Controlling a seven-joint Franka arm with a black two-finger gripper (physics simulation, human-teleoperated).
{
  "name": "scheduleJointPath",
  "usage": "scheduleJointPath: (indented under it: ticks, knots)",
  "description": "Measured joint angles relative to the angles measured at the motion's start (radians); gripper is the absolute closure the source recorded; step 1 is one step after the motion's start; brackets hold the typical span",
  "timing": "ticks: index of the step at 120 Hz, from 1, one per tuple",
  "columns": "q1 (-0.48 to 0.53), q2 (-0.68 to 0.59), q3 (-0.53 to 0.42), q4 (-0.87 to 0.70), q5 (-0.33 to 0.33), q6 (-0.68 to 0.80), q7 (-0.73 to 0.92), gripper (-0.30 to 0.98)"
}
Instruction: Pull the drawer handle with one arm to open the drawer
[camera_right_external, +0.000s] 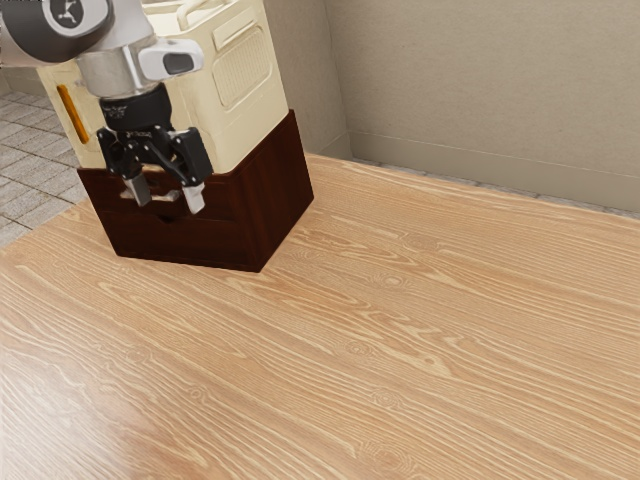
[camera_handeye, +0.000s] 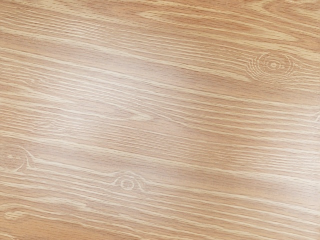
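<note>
Hovering with the gripper (camera_right_external: 165, 194) spread wide near the drawer handle (camera_right_external: 163, 197), on the front of the dark wooden chest (camera_right_external: 280, 195). Best to centre on the bar, close squarely, then pull straight outward, slowly, without twisting.
</note>
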Motion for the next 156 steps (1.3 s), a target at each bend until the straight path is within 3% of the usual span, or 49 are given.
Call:
scheduleJointPath:
  ticks: [17, 30, 44, 58, 77, 103, 124, 156]
  knots:
    - [-0.006, -0.002, -0.003, 0.000, 0.000, 0.120, 0.008, 0.02]
    - [-0.016, -0.083, -0.008, 0.028, 0.006, 0.166, 0.012, 0.02]
    - [0.029, -0.142, -0.068, 0.046, 0.100, 0.170, 0.016, 0.02]
    - [0.020, -0.135, -0.072, 0.047, 0.123, 0.167, -0.010, 0.02]
    - [-0.096, -0.093, 0.051, 0.036, -0.019, 0.166, -0.209, 0.02]
    - [-0.198, -0.064, 0.237, 0.035, -0.073, 0.175, -0.564, 0.02]
    - [0.015, -0.012, 0.360, 0.007, -0.087, 0.270, -0.812, 0.02]
    - [0.085, 0.073, 0.383, -0.041, -0.117, 0.481, -1.073, 0.03]
